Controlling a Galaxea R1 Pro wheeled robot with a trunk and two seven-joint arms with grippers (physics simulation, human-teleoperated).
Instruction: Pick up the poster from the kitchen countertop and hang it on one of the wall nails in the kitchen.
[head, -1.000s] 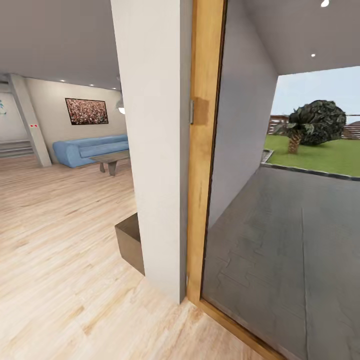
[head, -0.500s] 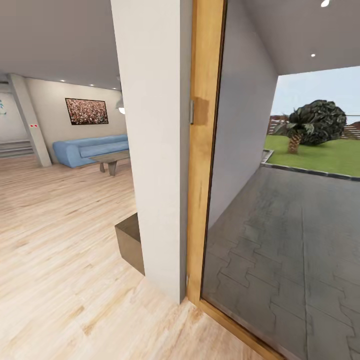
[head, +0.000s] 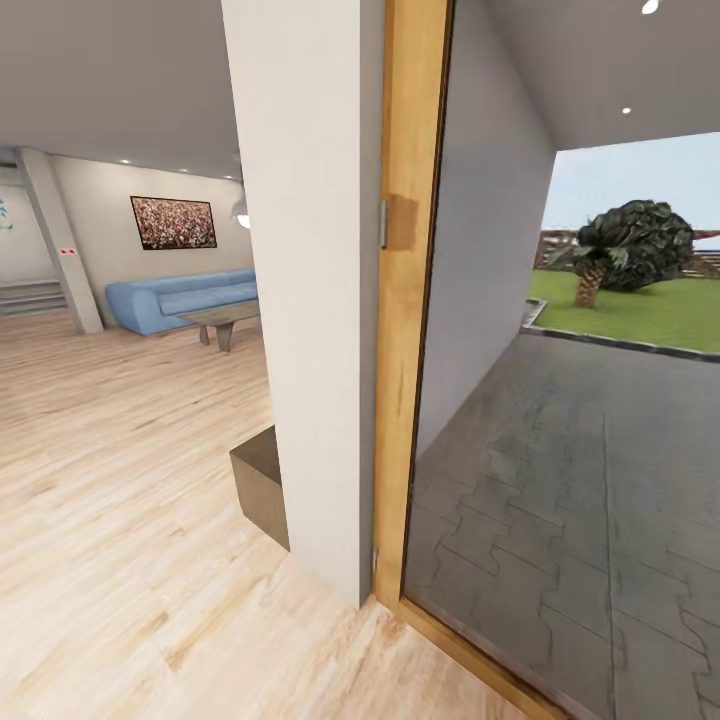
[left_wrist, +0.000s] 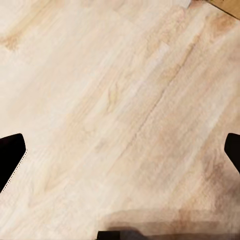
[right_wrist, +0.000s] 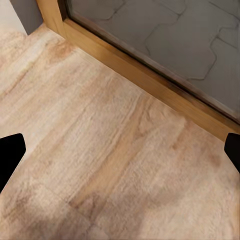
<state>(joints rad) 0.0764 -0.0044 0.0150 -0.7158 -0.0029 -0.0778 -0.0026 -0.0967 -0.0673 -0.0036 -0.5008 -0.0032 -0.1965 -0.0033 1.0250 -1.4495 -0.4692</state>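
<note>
Head view: a white wall end (head: 305, 300) is standing just ahead of the robot, and a wooden door frame (head: 405, 300) is running up beside it. To the frame's right, grey interlocking paving (head: 560, 470) is stretching out to a lawn (head: 640, 315) with a dark, bushy tree (head: 630, 245). To the left, a light wooden floor (head: 120, 450) is leading to a blue sofa (head: 175, 298), a low table (head: 222, 320) in front of it, and a wide reddish-brown speckled picture (head: 173, 222) hanging on the far wall. The poster, the kitchen tabletop and the wall nails are lying outside these views.

Left wrist view: the left tool (left_wrist: 120, 160) is showing dark fingertips (left_wrist: 10, 155) spread wide apart over bare floor planks (left_wrist: 120, 100), holding nothing.

Right wrist view: the right tool (right_wrist: 120, 155) is likewise spread wide and empty, above the planks beside the frame's wooden threshold (right_wrist: 145, 75).
</note>
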